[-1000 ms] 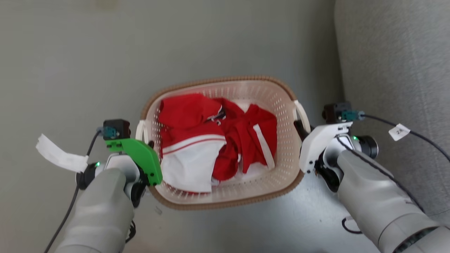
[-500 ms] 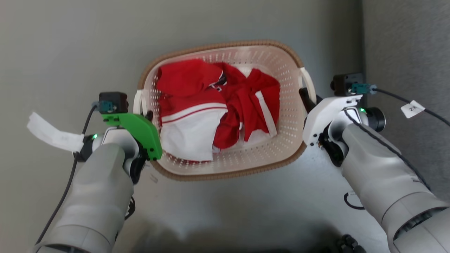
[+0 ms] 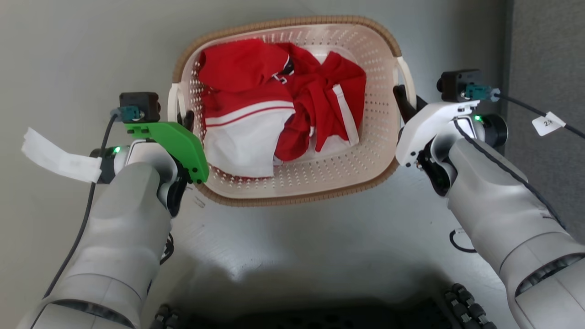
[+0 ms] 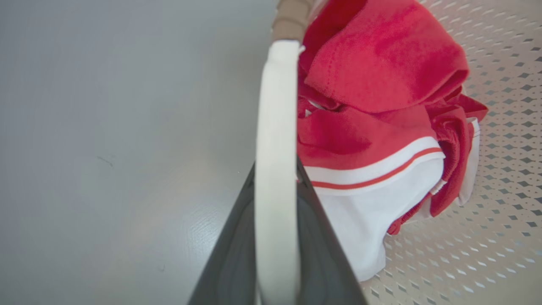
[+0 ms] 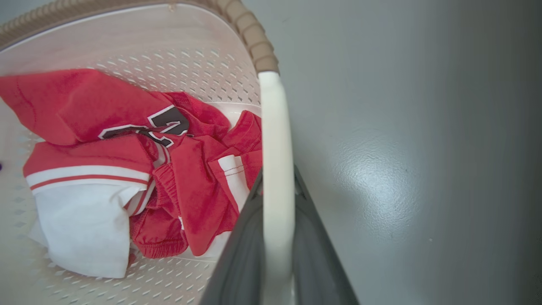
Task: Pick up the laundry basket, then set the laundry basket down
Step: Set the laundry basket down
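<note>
The laundry basket, cream and perforated with a brown woven rim, hangs between my two arms over the grey floor. Crumpled red and white clothes lie inside it. My left gripper is shut on the basket's left white handle. In the left wrist view that handle runs up between the dark fingers. My right gripper is shut on the right white handle. The right wrist view shows this handle pinched between the fingers.
A grey upholstered piece stands along the right edge, close to my right arm's cable. My own dark base shows at the bottom. A white tag hangs off the left wrist cable. Bare grey floor lies to the left.
The whole picture has shifted: the basket and both grippers sit higher in view and look a little larger, my base has come in at the bottom. Both grips are unchanged.
</note>
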